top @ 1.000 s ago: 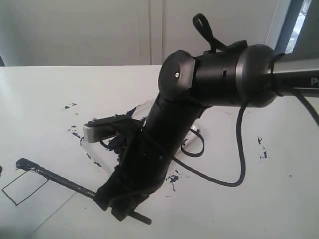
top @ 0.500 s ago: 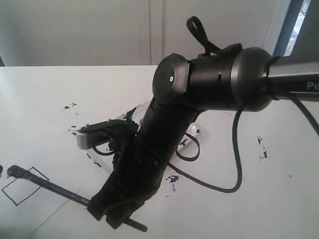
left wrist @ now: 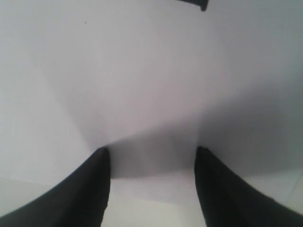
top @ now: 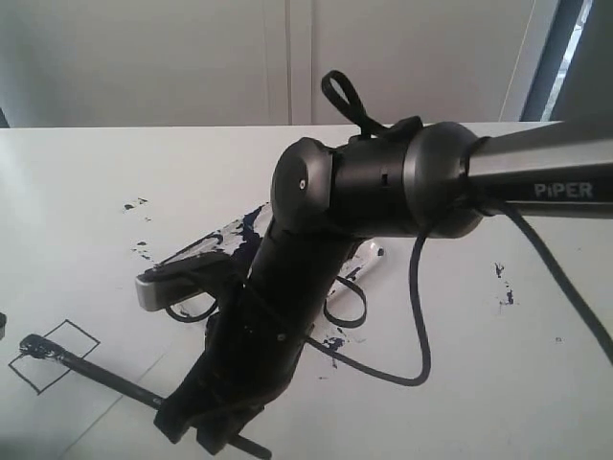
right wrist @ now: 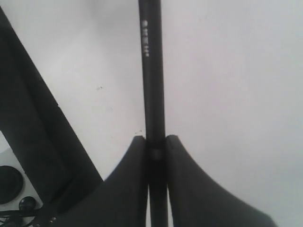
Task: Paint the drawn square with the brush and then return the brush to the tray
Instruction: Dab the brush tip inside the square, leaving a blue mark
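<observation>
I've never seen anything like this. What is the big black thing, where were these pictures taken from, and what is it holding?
It is a robot with two jointed arms, each ending in a two-fingered gripper. The wide picture comes from a camera off the arms: the big black shape is the right arm, reaching over a white table. The other two come from cameras on the wrists. The right gripper is shut on a long black brush, whose tip is at the edge of a small drawn square, its inside white. The left gripper is open and holds nothing. Dark paint splatters dot the table, and a paint-smeared tray lies mostly hidden behind the arm.
</observation>
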Motion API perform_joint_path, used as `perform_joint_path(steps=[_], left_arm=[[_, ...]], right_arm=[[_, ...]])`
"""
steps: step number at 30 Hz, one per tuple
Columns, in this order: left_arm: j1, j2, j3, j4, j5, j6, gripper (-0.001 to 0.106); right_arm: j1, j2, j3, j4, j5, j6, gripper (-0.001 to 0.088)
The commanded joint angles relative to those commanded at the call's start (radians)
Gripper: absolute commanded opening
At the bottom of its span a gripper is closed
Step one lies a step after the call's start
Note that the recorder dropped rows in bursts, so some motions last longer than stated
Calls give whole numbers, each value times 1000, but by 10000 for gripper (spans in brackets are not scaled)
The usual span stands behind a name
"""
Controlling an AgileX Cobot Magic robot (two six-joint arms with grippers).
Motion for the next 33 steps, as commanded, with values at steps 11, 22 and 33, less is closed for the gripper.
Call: perform_joint_path(steps=[11, 22, 33], left_arm=[[0, 0, 0, -10, -2, 0, 586], [0, 0, 0, -16, -3, 0, 563], [0, 0, 0, -35, -14, 0, 563]], right_arm=[[0, 24, 0, 0, -17, 17, 0], [0, 24, -4, -16, -46, 34, 0], [0, 2, -28, -113, 16, 105, 0]])
